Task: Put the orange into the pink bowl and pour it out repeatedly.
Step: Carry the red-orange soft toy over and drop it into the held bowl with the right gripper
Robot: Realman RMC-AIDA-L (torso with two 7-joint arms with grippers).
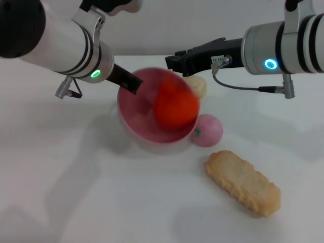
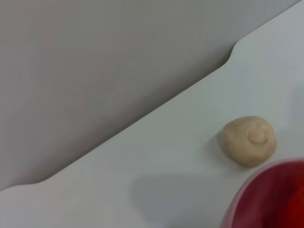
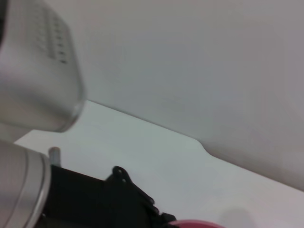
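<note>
The bowl (image 1: 152, 119) is holding the blurred orange (image 1: 175, 107); the left tool (image 1: 130, 82) is gripping its rim, the right tool (image 1: 174, 62) hovering, grip unreadable. Only the left wrist view is showing the bun (image 2: 249, 140) whole.

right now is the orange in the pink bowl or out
In: the orange shows inside the pink bowl, against its far rim, with the left gripper at the rim.

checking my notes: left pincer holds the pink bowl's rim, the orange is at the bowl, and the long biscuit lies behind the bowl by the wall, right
Not quite. In the head view the long biscuit lies on the table in front of the pink bowl, toward the robot's right, not behind it. The rest stands: the left pincer is on the rim and the orange is at the bowl.
</note>
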